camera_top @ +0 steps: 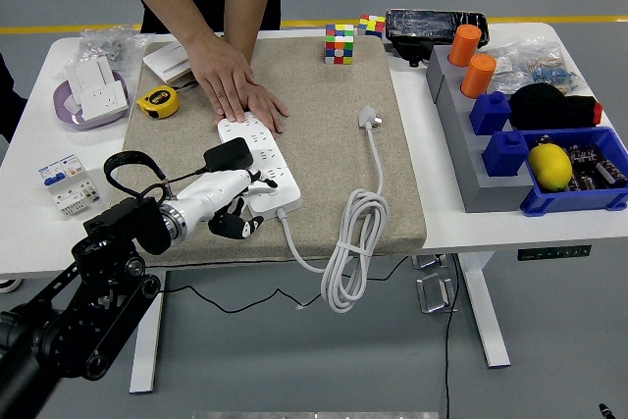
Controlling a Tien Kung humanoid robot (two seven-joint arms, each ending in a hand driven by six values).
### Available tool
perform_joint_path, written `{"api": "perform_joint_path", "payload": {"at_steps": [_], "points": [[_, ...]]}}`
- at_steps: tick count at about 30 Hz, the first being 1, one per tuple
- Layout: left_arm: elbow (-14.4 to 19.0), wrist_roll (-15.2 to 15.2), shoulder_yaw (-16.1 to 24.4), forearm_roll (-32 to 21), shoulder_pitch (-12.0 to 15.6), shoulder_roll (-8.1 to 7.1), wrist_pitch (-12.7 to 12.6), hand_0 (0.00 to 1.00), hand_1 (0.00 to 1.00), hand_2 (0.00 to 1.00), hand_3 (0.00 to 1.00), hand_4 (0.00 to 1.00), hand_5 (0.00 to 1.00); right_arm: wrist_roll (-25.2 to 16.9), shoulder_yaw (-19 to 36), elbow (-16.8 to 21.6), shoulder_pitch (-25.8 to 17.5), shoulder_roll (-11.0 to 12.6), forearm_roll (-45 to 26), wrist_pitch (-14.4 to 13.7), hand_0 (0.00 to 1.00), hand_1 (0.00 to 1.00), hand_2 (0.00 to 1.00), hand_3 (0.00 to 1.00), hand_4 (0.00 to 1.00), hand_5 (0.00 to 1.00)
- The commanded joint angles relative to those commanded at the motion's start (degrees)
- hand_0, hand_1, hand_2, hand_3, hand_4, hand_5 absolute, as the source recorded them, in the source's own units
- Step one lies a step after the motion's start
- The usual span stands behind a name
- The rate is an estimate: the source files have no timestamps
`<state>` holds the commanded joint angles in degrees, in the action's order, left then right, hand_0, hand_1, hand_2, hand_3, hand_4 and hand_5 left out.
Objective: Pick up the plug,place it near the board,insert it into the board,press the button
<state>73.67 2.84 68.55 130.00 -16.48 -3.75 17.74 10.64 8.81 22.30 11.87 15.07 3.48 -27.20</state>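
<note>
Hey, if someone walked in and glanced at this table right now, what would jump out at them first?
Probably the robot's left hand at the near end of the white power strip, where a black plug sits on the strip. A person's hand presses flat on the strip's far end. To the right, on the beige mat, a white cable lies coiled, hanging over the table's near edge.

A beige woven mat (324, 125) is covering the white table (412, 164). On it, a white power strip (260, 159) is carrying a black adapter plug (228, 157), and a white cable (353, 233) is lying beside. A multicoloured puzzle cube (340, 44) is showing red, green, yellow and blue squares. Orange cylinders (471, 58) are topping grey blocks; a yellow lemon-shaped thing (549, 166) is sitting in a blue bin (589, 193). The yellow tape measure (157, 101) is showing a black centre.
</note>
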Motion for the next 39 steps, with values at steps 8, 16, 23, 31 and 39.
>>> {"api": "perform_joint_path", "payload": {"at_steps": [8, 16, 23, 31, 39], "points": [[-1.50, -0.35, 0.00, 0.00, 0.25, 0.15, -0.78, 0.158, 0.023, 0.143, 0.790, 0.616, 0.002, 0.01, -0.18, -0.01, -0.20, 0.00, -0.05, 0.00, 0.788, 0.734, 0.736, 0.757, 0.998, 0.998], [-1.62, -0.78, -0.03, 0.00, 0.22, 0.24, -1.98, 0.158, 0.022, 0.142, 0.784, 0.617, 0.002, 0.03, -0.20, 0.00, -0.23, 0.00, -0.05, -0.01, 0.788, 0.734, 0.736, 0.757, 0.998, 0.998], [-1.16, -0.85, -0.18, 0.00, 0.06, 0.34, -2.03, 0.158, 0.022, 0.142, 0.781, 0.621, 0.002, 0.03, -0.09, 0.02, -0.18, 0.00, 0.01, -0.01, 0.788, 0.734, 0.736, 0.757, 0.998, 0.998], [-2.52, -1.01, 0.13, 0.00, -0.46, 0.49, -2.28, 0.158, 0.021, 0.141, 0.779, 0.625, 0.002, 0.03, -0.04, 0.00, -0.11, 0.04, -0.02, 0.00, 0.788, 0.734, 0.736, 0.757, 0.998, 0.998], [-3.65, -1.08, -0.08, 0.00, -0.63, 0.49, -1.83, 0.158, 0.021, 0.141, 0.771, 0.626, 0.002, 0.03, 0.12, -0.02, 0.01, 0.06, -0.08, -0.02, 0.788, 0.734, 0.736, 0.757, 0.998, 0.998]]}}
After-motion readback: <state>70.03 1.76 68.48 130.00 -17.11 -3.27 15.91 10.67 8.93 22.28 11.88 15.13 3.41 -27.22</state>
